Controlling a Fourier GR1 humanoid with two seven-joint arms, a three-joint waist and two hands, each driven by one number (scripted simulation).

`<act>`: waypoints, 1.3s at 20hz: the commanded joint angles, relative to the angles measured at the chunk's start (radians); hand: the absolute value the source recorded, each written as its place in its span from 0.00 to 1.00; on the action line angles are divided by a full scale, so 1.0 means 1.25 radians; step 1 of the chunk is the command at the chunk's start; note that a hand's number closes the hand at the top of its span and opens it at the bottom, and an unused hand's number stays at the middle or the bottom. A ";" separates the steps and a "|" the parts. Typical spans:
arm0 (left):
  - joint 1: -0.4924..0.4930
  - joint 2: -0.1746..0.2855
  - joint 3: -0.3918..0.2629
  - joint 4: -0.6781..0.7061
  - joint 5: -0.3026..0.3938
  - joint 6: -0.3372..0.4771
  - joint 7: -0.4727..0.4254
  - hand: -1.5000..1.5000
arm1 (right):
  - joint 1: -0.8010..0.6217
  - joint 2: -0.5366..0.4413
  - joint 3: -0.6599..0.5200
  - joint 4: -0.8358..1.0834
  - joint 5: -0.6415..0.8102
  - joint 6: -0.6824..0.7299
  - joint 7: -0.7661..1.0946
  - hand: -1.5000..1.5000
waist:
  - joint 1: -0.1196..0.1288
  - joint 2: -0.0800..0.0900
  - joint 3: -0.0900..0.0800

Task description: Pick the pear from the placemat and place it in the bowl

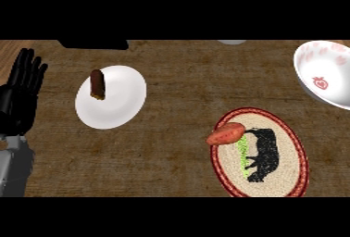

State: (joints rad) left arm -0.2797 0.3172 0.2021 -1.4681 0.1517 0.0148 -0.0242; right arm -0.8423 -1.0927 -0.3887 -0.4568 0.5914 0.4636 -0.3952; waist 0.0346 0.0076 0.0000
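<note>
The left robot hand (21, 88) rests at the desk's left edge, fingers straight and empty, and the pear (226, 133), lying at the rim of the placemat (292, 155), may roll away if nudged.

**Off-task items on counter**

White plate (120, 109) sat at 10 o'clock on the wooden counter (174, 83). A dark brown oblong item (97, 84) lay at the plate's 11 o'clock side. A black object (92, 44) was cut off at the 11 o'clock edge, and a pale sliver (232, 42) at 1 o'clock.

Bowl (331, 62) half beyond the right edge; dark shape (94, 44) and pale sliver (232, 42) at the top, unidentifiable.
</note>
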 commanded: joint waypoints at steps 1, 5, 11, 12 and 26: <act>0.038 -0.017 -0.020 -0.078 -0.005 0.011 0.031 0.50 | -0.041 0.069 0.035 0.033 0.028 -0.022 0.030 1.00 | 0.008 0.000 0.001; -0.010 0.011 0.008 -0.024 0.011 -0.010 0.034 0.50 | -0.045 0.138 0.059 0.064 0.060 -0.101 0.028 1.00 | 0.003 0.003 0.001; 0.000 -0.005 0.003 -0.019 0.006 -0.005 0.022 0.50 | -0.041 0.185 0.095 0.118 0.129 -0.250 0.065 1.00 | 0.009 0.007 0.002; 0.008 -0.027 -0.016 -0.007 -0.016 0.005 -0.007 0.50 | -0.026 0.216 0.103 0.131 0.136 -0.267 0.073 1.00 | 0.006 0.008 0.002; -0.013 -0.023 -0.013 -0.020 -0.018 0.011 0.009 0.50 | -0.015 0.279 -0.127 0.225 -0.077 -0.349 0.014 0.00 | 0.014 0.014 0.006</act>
State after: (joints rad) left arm -0.2924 0.2947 0.1973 -1.4771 0.1392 0.0200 -0.0218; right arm -0.8910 -0.7702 -0.4742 -0.1787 0.5632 0.0960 -0.3067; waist 0.0484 0.0224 0.0054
